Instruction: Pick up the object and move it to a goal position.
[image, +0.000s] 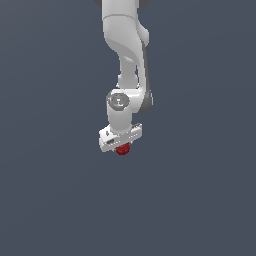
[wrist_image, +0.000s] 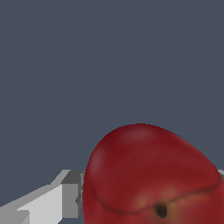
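Observation:
The object (image: 123, 149) is a small dark red apple-like ball that shows just under the white hand in the exterior view. My gripper (image: 121, 145) points down over it, and its fingers are mostly hidden behind the hand's crossbar. In the wrist view the object (wrist_image: 144, 166) fills the lower right, with a dark stem pit showing. One grey-white finger (wrist_image: 70, 197) presses against its side, and only a sliver of the other finger shows at the picture's edge. The gripper (wrist_image: 151, 199) is shut on the object.
The white arm (image: 127, 45) comes down from the top of the exterior view. Everything around it is a plain dark blue-grey surface (image: 200, 190) with no other objects or edges in sight.

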